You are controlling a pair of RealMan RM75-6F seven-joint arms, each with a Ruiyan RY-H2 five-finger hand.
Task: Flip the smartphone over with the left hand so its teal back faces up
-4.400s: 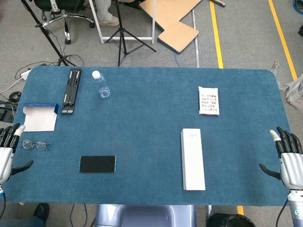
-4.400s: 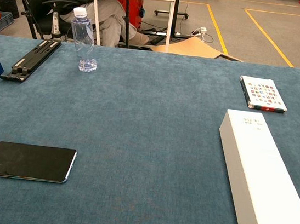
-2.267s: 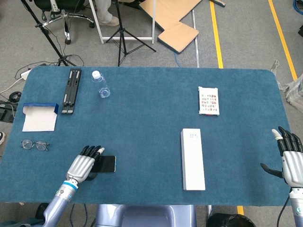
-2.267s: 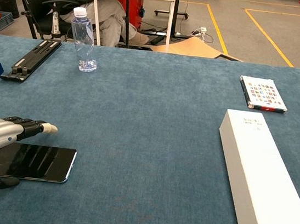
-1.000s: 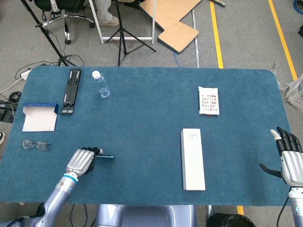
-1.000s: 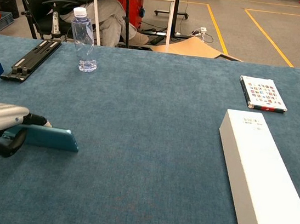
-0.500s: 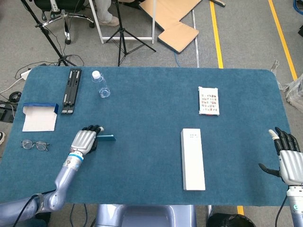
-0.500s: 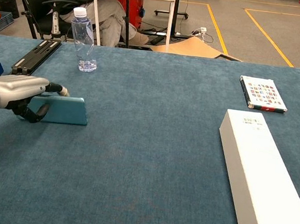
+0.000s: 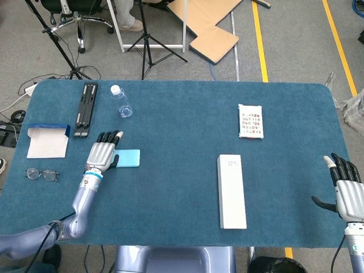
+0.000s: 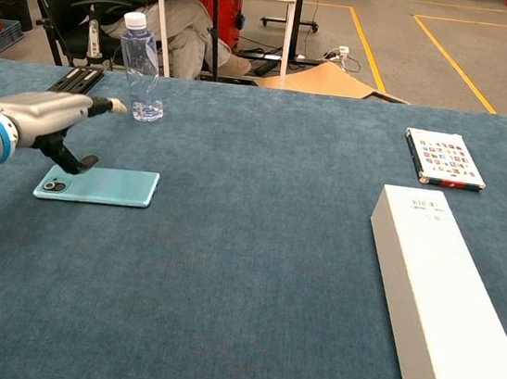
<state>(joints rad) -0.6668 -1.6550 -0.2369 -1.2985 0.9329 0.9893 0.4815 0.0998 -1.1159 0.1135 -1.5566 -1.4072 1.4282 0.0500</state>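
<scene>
The smartphone (image 9: 126, 158) lies flat on the blue table cloth with its teal back (image 10: 97, 184) facing up, camera end toward the table's left. My left hand (image 9: 103, 151) hovers over that end with its fingers stretched out and holds nothing. In the chest view the left hand (image 10: 43, 118) is raised above the phone, and its thumb points down close to the phone's far edge; contact cannot be told. My right hand (image 9: 348, 190) stays open at the table's right edge, far from the phone, and does not show in the chest view.
A water bottle (image 10: 141, 67) and a black folded stand (image 9: 85, 108) stand behind the phone. An open white box (image 9: 48, 141) and glasses (image 9: 41, 174) lie to its left. A long white box (image 10: 439, 303) and a patterned booklet (image 10: 444, 158) lie on the right side.
The left hand carried the phone on its edge away from the front edge, laid it down teal side up, let go and opened its fingers. The right hand barely moved.
</scene>
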